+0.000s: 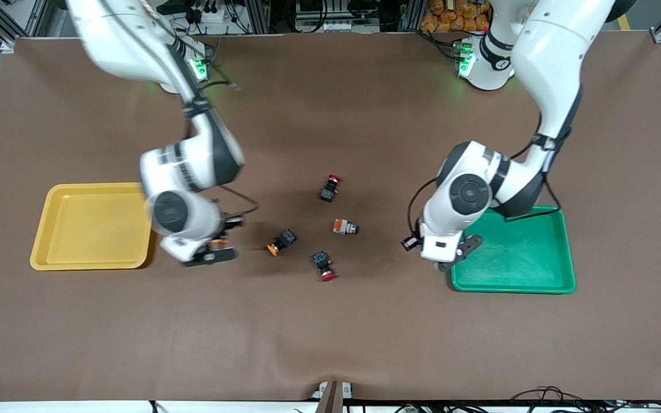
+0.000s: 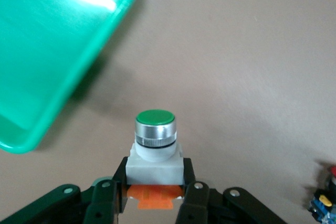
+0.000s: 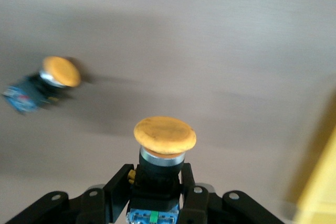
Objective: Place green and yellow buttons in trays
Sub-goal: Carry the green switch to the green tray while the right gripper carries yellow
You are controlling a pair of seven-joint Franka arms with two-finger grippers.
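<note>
Front view hides both held buttons; right pincer (image 1: 211, 256) blurred

Glossy plastic green tray (image 2: 31, 51); matt brown cloth-like table cover (image 1: 330, 332).

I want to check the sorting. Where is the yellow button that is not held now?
In the front view, the loose yellow button lies on the brown table between the right gripper and the white-bodied button, just farther from the camera than a red button.

right gripper (image 3: 156, 195) clamps a yellow-capped button (image 3: 164, 136); another yellow-capped button (image 3: 50, 81) lies on brown table (image 3: 220, 40)
</note>
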